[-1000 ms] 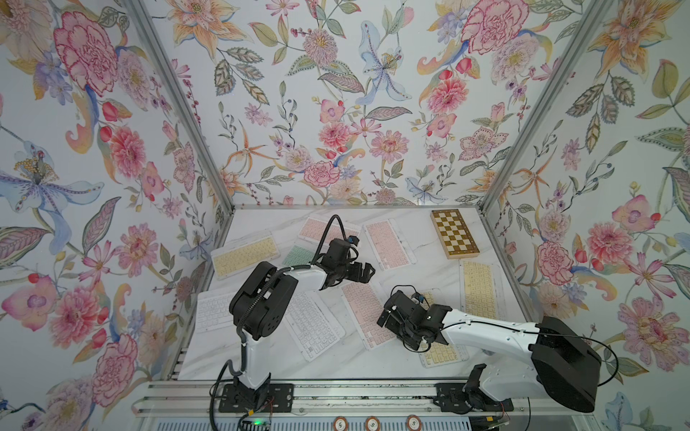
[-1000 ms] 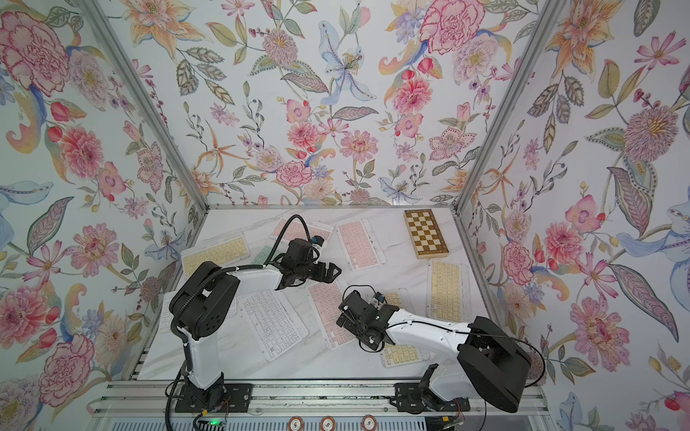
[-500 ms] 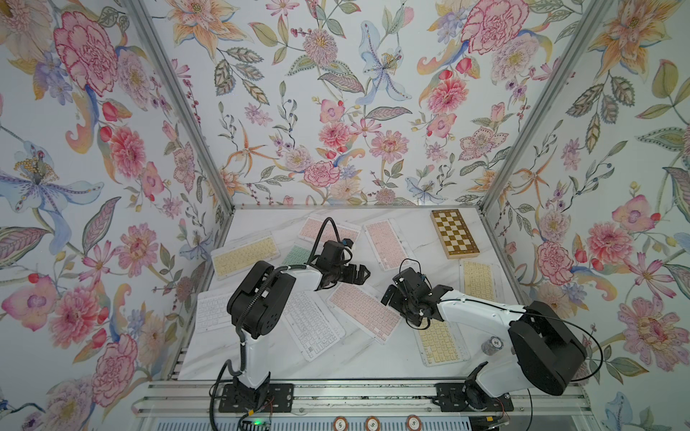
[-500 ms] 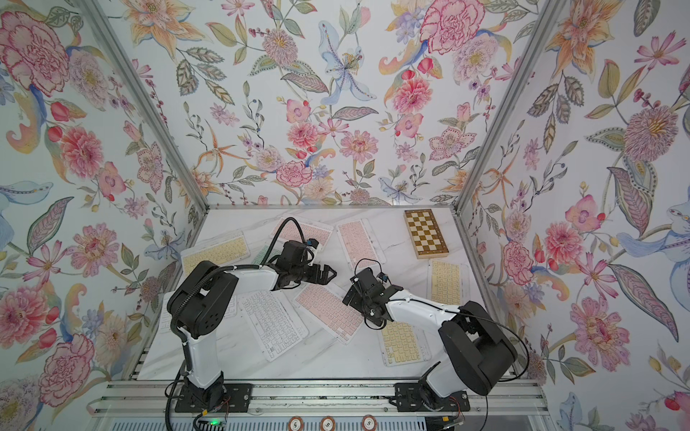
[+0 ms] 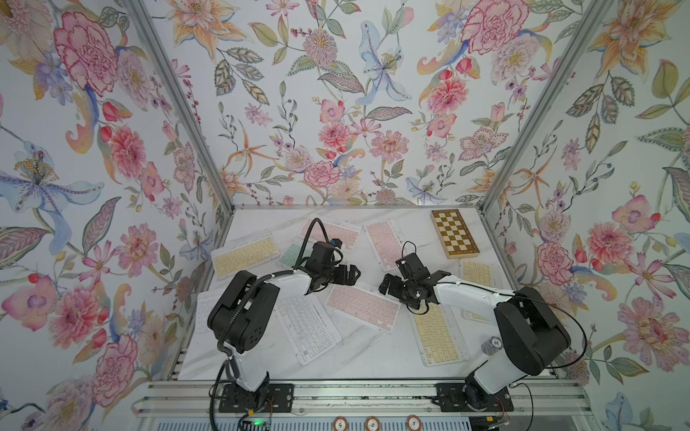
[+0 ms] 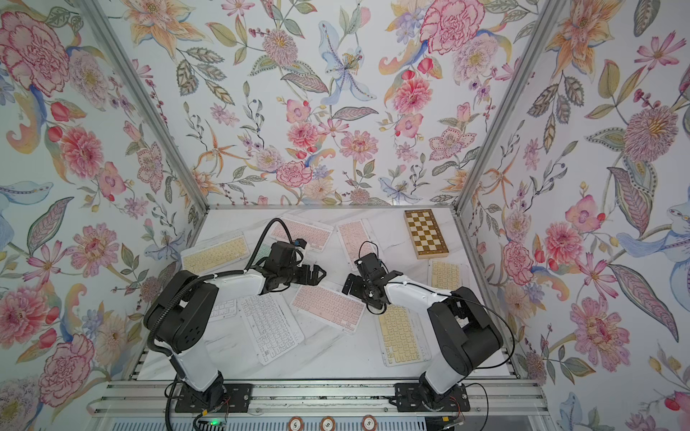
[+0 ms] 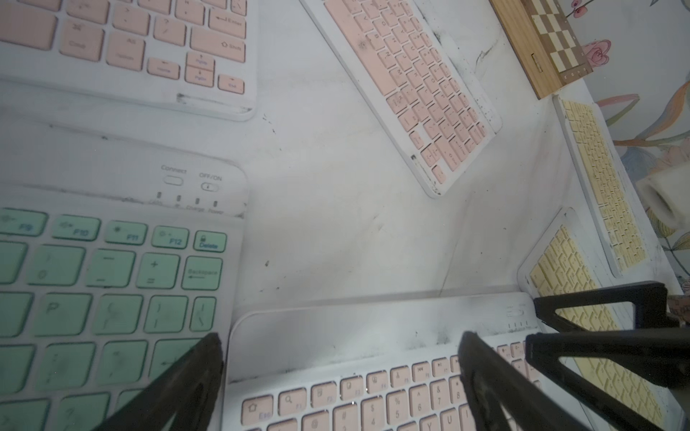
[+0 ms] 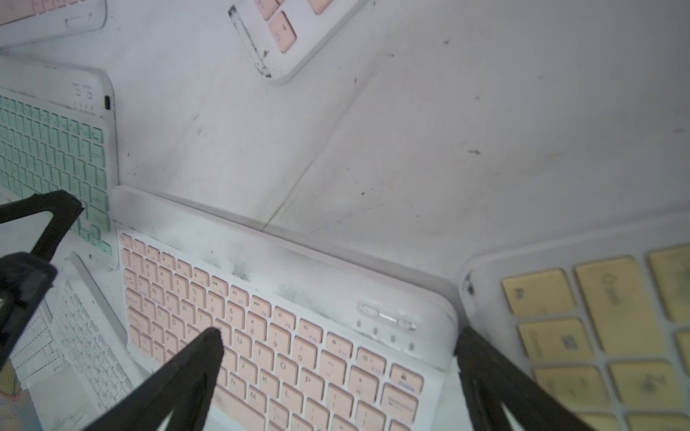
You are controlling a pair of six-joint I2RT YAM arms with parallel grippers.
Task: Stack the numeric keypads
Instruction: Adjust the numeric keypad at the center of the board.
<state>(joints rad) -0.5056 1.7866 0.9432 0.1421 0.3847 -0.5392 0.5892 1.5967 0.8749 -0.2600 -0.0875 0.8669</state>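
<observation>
Stacking looked hardly begun: in both top views the keypads (image 5: 244, 255) lay flat and scattered over the tabletop (image 5: 373, 358), and no pile showed anywhere. A pink keypad (image 5: 360, 306) sat askew mid-tabletop, and both arms reached toward it from opposite ends. The left pincer (image 7: 340, 337) hung spread over its far long edge, pinching nothing. The right pincer (image 8: 338, 336) hung equally spread over its switch end, also empty.

A white keypad (image 5: 308, 328) lay just beside the pink keypad toward the left arm, and a yellow keypad (image 5: 437, 332) just beside it toward the right arm. A mint keypad (image 5: 293, 253) lay near its corner, partly hidden by the left arm. The other keypads sat beyond it, apart from one another. The chessboard (image 5: 453, 233) stood well apart from it in a far corner, and probably had no part in the job. Nearly all the work seemed left: choosing a base and laying every other keypad on it.

The tabletop was white and marble-veined, and the wrist views showed dark scuffs and smudges on it. Floral walls (image 5: 336, 112) closed three sides, with metal posts (image 5: 180, 104) at the corners.
</observation>
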